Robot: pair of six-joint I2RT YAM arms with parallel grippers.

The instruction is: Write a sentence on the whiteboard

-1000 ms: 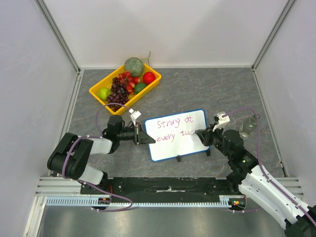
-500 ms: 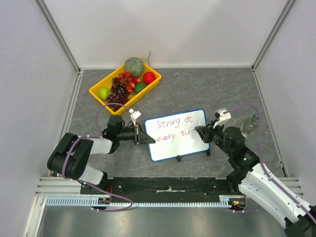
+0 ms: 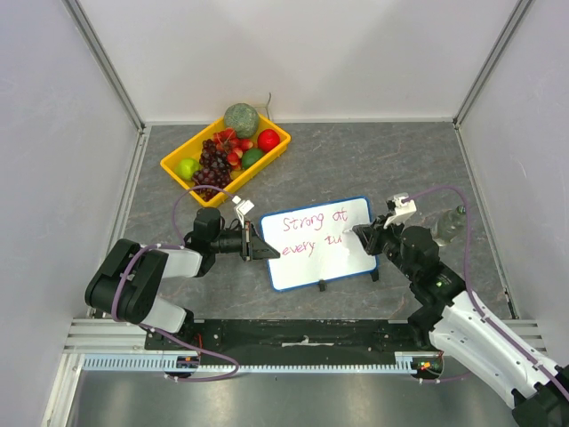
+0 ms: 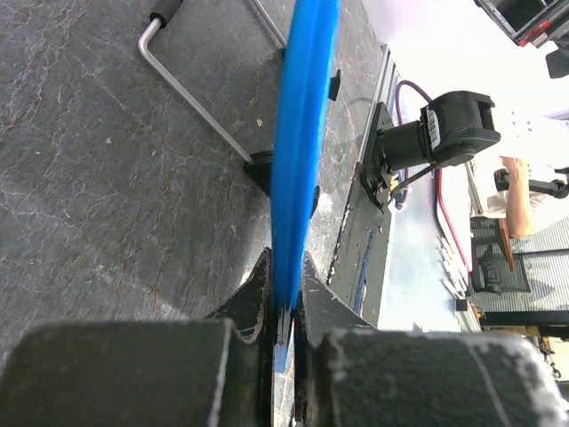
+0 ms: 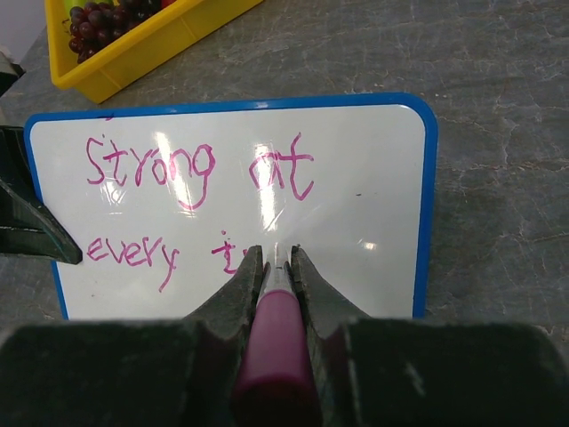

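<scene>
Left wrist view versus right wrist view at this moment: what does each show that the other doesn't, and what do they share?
Left wrist only: the whiteboard edge-on, its blue rim pinched by the left hand, with the wire stand beneath.
Right wrist only: the sentence, reading "Strong at every tu", the right hand gripping the marker, and the yellow tray of grapes.
Both: the whiteboard, the left hand at its edge, the grey table.

A left gripper (image 3: 265, 250) clamps the left edge of a blue-rimmed whiteboard (image 3: 324, 269) while the right gripper (image 3: 363, 237) holds a marker (image 3: 354, 234) at the pink sentence (image 3: 307, 233), "Strong at every tu"; a yellow fruit tray (image 3: 165, 163) sits well behind.
</scene>
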